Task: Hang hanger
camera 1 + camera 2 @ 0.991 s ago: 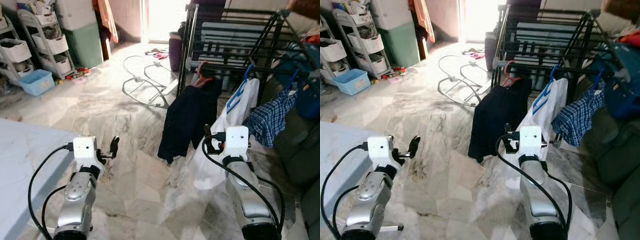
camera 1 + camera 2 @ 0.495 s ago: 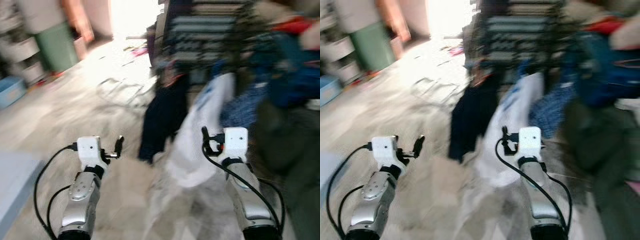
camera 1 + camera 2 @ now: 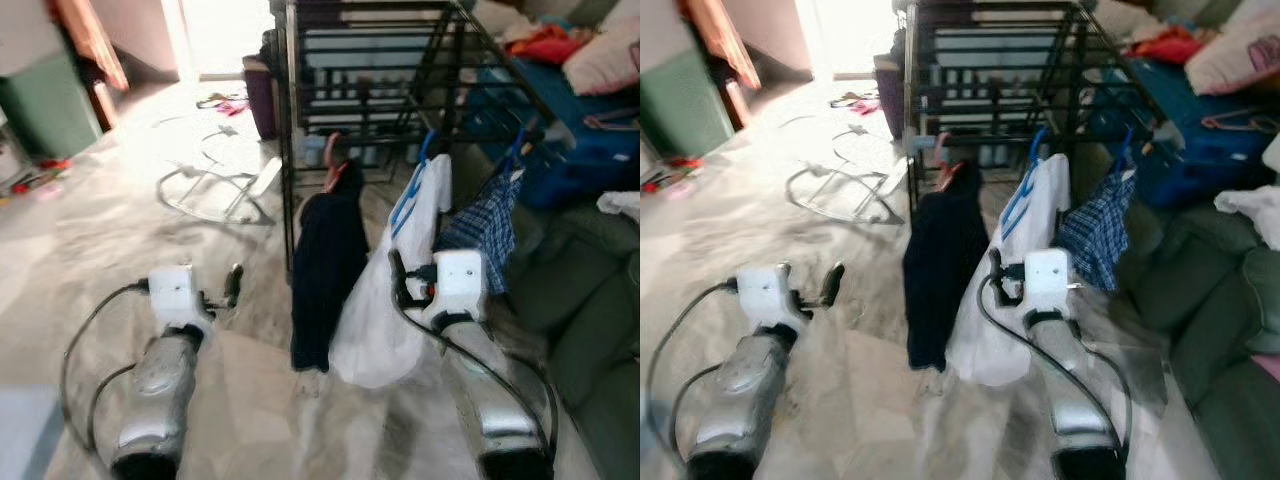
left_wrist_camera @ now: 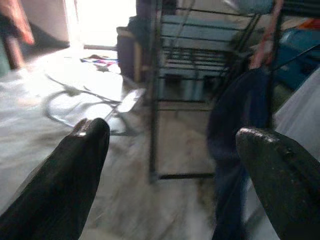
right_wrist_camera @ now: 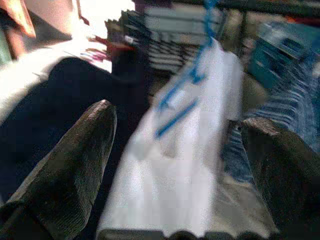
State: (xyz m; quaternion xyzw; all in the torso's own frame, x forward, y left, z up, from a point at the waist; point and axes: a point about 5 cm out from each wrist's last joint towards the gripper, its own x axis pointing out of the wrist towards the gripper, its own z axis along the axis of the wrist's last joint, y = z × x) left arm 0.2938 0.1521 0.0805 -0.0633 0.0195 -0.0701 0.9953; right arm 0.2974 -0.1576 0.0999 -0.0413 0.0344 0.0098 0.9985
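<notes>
Blue hanger carries white garment on rack.

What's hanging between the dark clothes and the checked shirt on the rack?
A white shirt on a blue hanger hangs between the dark clothes and the checked shirt, as the left eye view shows.

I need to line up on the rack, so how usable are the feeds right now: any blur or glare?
Left and right eye views: slightly soft, the doorway blown out to white, but the drying rack and white garment read fine. Left wrist view: the same glare, the dark garment smeared. Right wrist view: heavy blur, the blue hanger streaked. Both end effectors, left and right, are open.
</notes>
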